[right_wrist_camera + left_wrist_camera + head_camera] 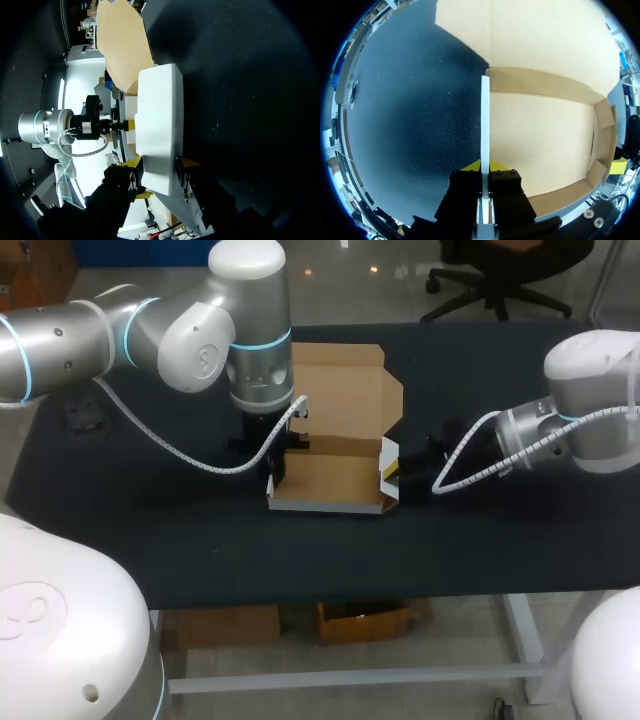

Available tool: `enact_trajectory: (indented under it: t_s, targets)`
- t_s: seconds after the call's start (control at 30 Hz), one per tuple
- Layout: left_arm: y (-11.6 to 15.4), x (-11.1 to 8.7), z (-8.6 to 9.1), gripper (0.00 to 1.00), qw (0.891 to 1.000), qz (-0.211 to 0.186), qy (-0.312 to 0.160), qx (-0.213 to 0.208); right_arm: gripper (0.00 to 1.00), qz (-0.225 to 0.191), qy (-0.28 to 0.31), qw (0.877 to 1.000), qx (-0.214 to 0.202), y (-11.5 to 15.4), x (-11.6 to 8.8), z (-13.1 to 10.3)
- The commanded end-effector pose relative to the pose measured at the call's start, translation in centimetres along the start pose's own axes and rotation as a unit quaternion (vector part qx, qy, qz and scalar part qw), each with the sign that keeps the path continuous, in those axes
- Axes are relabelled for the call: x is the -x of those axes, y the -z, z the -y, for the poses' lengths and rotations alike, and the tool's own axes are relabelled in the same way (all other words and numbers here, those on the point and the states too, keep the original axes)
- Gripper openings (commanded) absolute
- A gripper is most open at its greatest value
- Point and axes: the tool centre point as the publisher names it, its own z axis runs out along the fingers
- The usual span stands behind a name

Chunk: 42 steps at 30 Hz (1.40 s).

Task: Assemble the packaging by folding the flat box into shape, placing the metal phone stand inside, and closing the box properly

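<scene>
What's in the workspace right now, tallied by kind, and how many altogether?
cardboard box: 1, lid open, partly folded
Robot arms: 2, left arm and right arm, the left with jaws shut on a side wall of the box, the right with jaws part open at the other
Metal phone stand: 1, at the left of the table
Total: 4

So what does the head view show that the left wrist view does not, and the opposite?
Only the head view: the left arm and the right arm coming in from the sides, and the whole box on the table. Only the left wrist view: the left hand shut on the thin white edge of the box's left wall, one finger on each side. Both: the box's brown inside, its open lid, and the right hand at the right wall; the wrist view shows only its yellow tip.
</scene>
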Motion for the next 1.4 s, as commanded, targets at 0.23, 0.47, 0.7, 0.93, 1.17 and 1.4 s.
enact_trajectory:
  t_s: [0.23, 0.47, 0.7, 0.93, 1.17, 1.4]
  targets:
    - [0.1, -0.1, 0.0, 0.0, 1.0, 0.003, 0.001, -0.001, 0.41, 0.007, 0.004, 1.0, 0.0, -0.3, -0.8, 0.3]
    - [0.1, -0.1, 0.0, 0.0, 1.0, 0.003, 0.001, -0.001, 0.41, 0.047, -0.027, 0.998, 0.008, -0.7, -0.8, 0.3]
    - [0.1, -0.1, 0.0, 0.0, 1.0, 0.003, 0.001, -0.001, 0.4, 0.058, -0.04, 0.997, 0.022, -0.6, -0.8, 0.3]
    - [0.1, -0.1, 0.0, 0.0, 1.0, 0.003, 0.001, -0.001, 0.41, 0.087, -0.053, 0.994, 0.031, -0.7, -0.9, -0.1]
    - [0.1, -0.1, 0.0, 0.0, 1.0, 0.003, 0.001, -0.001, 0.42, 0.114, -0.069, 0.99, 0.046, -0.5, -0.9, -0.6]
    - [0.1, -0.1, 0.0, 0.0, 1.0, 0.003, 0.001, -0.001, 0.42, 0.118, -0.076, 0.989, 0.049, -0.8, -0.8, -1.2]
